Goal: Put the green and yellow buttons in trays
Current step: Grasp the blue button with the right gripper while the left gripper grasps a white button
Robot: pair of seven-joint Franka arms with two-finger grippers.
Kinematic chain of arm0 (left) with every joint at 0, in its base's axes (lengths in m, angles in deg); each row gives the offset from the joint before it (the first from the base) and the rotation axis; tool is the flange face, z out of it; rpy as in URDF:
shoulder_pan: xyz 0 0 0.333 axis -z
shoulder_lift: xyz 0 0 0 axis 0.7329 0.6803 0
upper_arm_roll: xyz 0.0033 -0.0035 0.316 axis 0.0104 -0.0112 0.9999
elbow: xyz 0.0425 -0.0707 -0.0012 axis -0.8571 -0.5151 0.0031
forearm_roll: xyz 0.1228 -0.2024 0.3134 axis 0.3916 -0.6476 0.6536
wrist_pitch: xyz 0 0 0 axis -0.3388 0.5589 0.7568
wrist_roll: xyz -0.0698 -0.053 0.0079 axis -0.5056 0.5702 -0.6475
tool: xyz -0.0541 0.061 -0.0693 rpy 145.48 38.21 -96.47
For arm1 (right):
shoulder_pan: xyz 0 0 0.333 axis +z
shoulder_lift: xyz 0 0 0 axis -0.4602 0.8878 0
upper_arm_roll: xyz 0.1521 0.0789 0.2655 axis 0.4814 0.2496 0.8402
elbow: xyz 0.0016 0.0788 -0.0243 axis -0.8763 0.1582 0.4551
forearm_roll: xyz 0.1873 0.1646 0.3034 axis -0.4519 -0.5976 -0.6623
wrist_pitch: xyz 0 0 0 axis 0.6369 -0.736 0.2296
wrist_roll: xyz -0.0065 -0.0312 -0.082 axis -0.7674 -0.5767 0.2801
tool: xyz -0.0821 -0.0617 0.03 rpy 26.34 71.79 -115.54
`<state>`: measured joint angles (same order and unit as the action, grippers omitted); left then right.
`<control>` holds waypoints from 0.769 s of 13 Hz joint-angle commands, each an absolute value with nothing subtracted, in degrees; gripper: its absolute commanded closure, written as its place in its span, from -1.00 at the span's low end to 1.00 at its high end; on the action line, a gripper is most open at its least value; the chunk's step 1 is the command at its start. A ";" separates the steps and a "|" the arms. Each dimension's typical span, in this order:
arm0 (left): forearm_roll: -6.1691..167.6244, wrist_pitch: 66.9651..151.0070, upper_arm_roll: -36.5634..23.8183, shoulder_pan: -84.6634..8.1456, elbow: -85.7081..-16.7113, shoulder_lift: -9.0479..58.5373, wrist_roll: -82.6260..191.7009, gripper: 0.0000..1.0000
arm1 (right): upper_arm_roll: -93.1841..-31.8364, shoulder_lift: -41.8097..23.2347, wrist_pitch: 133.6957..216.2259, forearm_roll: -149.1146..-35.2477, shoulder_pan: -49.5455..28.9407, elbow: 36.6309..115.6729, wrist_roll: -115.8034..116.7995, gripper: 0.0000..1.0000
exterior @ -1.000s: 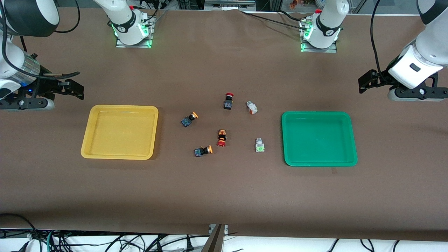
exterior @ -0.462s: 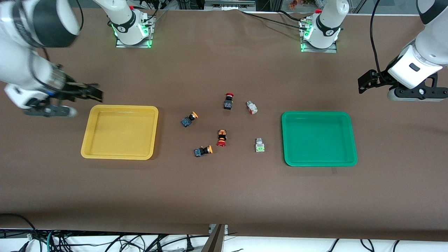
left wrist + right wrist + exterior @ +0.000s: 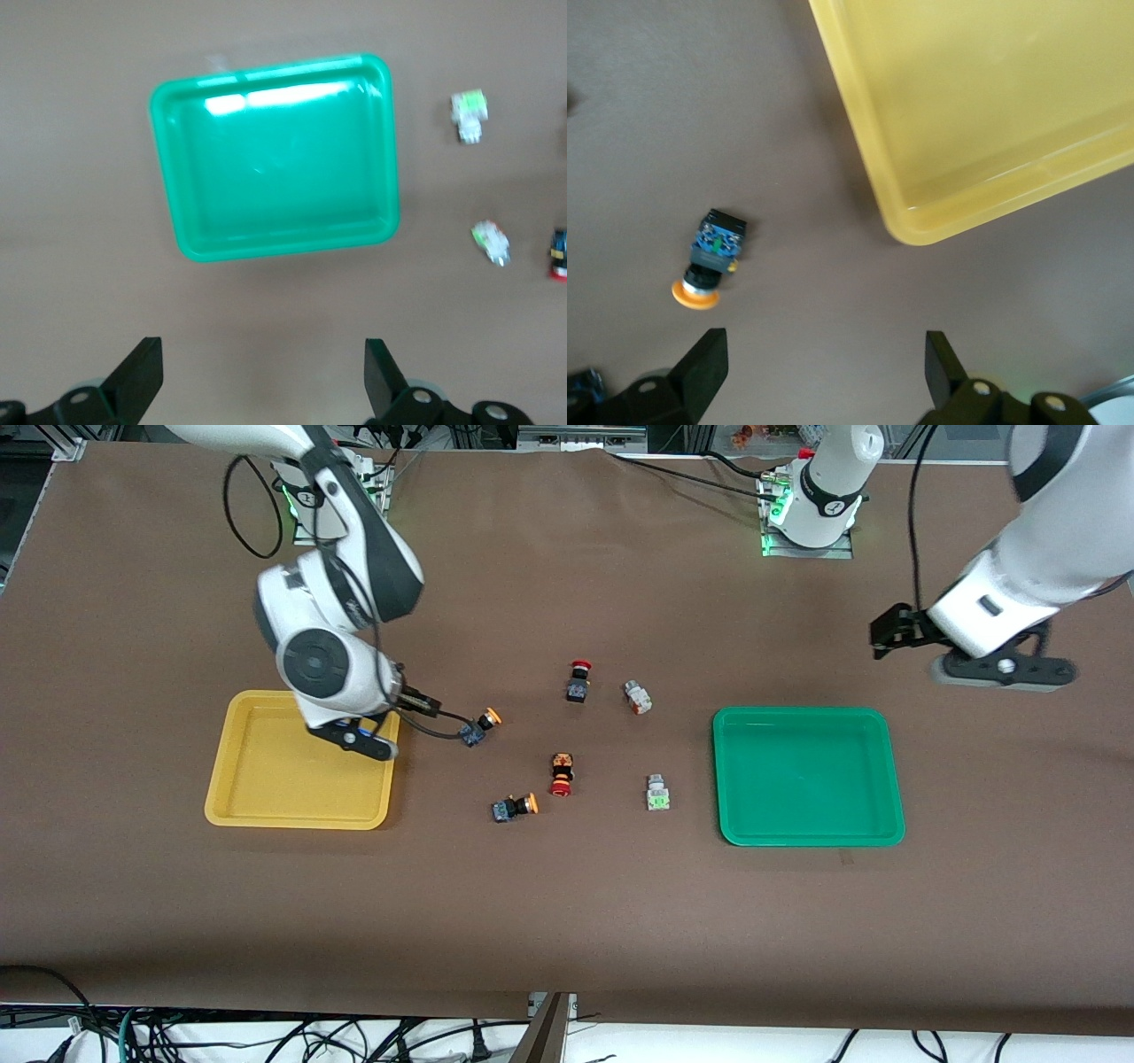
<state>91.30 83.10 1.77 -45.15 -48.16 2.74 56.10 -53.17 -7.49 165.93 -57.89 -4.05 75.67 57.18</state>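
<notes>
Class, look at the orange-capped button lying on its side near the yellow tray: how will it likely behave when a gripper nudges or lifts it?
The orange-capped button has a round cap and neck, so a nudge may roll or pivot it. Its blocky dark body looks rigid and should give the open right gripper flat faces. It looks small, so probably light.

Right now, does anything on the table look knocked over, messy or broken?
Nothing looks broken or spilled. The six buttons lie scattered between the yellow tray and the green tray, pointing different ways. The right gripper hangs open by the tray's corner, near a yellow-capped button. The left gripper hangs open near the green tray.
</notes>
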 commanded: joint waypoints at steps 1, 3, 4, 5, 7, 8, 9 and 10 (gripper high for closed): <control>90.16 83.22 -0.70 -44.59 -46.95 9.91 56.95 -1.00 | -53.63 -2.98 170.15 -58.94 -1.22 75.04 68.59 -0.96; 90.60 88.56 -0.88 -42.05 -45.02 15.71 56.86 -1.00 | -53.63 0.02 177.25 -58.94 -0.25 75.04 80.44 -0.96; 90.51 93.38 -0.97 -41.08 -45.27 17.74 56.77 -1.00 | -53.72 0.99 180.25 -58.85 0.45 75.04 85.89 -0.96; 90.42 98.64 -0.97 -40.20 -45.19 20.11 56.51 -1.00 | -53.72 2.04 182.54 -58.85 1.33 75.04 89.43 -0.96; 90.25 109.45 -0.97 -37.22 -45.10 24.41 52.40 -1.00 | -53.81 3.89 185.10 -58.50 2.39 75.04 92.79 -0.96; 90.59 114.99 -0.97 -35.81 -45.10 27.22 48.72 -1.00 | -53.81 4.51 185.63 -58.24 2.48 75.04 92.89 -0.96; 90.69 120.09 -0.62 -33.71 -45.10 30.12 45.55 -1.00 | -53.90 5.21 186.07 -57.89 2.92 75.04 92.89 -0.96; 91.03 125.45 -0.35 -32.29 -45.45 33.02 43.08 -1.00 | -54.07 5.83 186.77 -57.80 3.44 75.04 92.89 -0.96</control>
<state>91.30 118.95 -1.19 -35.18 -47.46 27.48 47.41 -53.31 4.70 185.54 -58.16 2.20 75.57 91.45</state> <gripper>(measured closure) 0.000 0.018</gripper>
